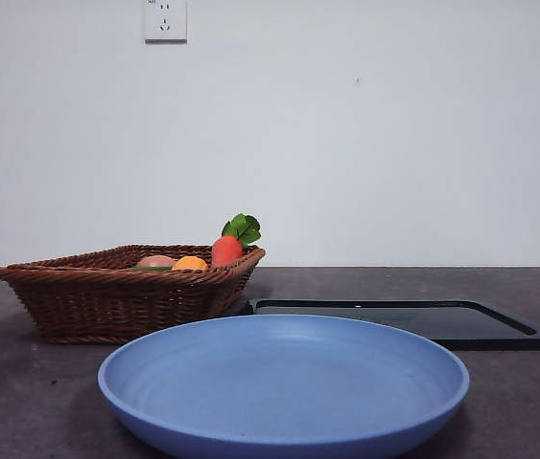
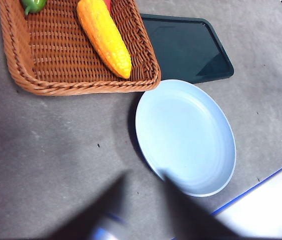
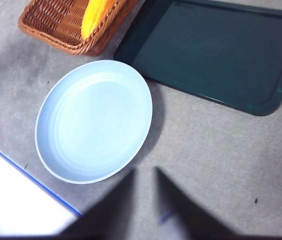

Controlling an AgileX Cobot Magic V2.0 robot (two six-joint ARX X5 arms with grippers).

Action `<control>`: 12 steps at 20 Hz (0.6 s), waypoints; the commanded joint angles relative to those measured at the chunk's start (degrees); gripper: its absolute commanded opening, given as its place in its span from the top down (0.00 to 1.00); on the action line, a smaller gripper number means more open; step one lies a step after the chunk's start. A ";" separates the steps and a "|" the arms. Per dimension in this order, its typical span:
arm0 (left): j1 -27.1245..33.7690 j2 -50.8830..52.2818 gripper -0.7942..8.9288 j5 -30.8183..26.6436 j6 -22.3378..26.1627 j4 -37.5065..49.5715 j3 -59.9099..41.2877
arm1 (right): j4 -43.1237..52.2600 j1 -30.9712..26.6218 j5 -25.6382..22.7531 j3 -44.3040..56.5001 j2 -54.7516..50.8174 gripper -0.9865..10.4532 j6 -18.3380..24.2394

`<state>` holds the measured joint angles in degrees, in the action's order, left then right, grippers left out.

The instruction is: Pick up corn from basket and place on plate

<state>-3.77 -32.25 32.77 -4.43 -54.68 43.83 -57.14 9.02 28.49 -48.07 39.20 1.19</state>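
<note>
- Pre-grasp: corn (image 2: 104, 36) lies in basket (image 2: 41, 86), upper left of left wrist view; plate (image 2: 184, 136) bare.
- Left gripper (image 2: 143, 187) and right gripper (image 3: 144, 182) both high, fingers parted, holding nothing — next: descend onto corn.

Glossy, finely ribbed yellow-orange plastic on the corn (image 2: 104, 36). Rough brown woven wicker for the basket (image 2: 81, 86). Smooth light-blue plastic with a soft sheen on the plate (image 2: 184, 136). Dark, smooth, slightly reflective tray (image 3: 215, 50). Matt, speckled grey table (image 2: 56, 160).

even, bright lighting | soft shadows | pincers (image 2: 143, 210) blurred, prob. too close
</note>
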 commanded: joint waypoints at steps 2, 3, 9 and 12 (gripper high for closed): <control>-0.11 -0.35 0.45 0.02 -0.55 0.44 1.05 | 0.68 0.33 0.20 -0.79 1.53 0.64 -1.90; -0.11 -0.35 0.45 0.02 -0.63 0.44 1.05 | 0.94 0.63 0.46 -0.79 2.32 0.64 -2.27; -0.11 -0.35 0.45 0.04 -0.98 0.44 1.05 | 6.47 4.96 0.63 -0.79 12.61 0.64 -3.82; -0.11 -0.35 0.45 0.04 -0.98 0.44 1.05 | 11.10 7.74 0.61 -0.79 20.74 0.64 -4.31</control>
<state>-3.77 -32.25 32.77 -5.30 -54.65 43.83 -46.22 16.53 28.93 -48.07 59.33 -2.39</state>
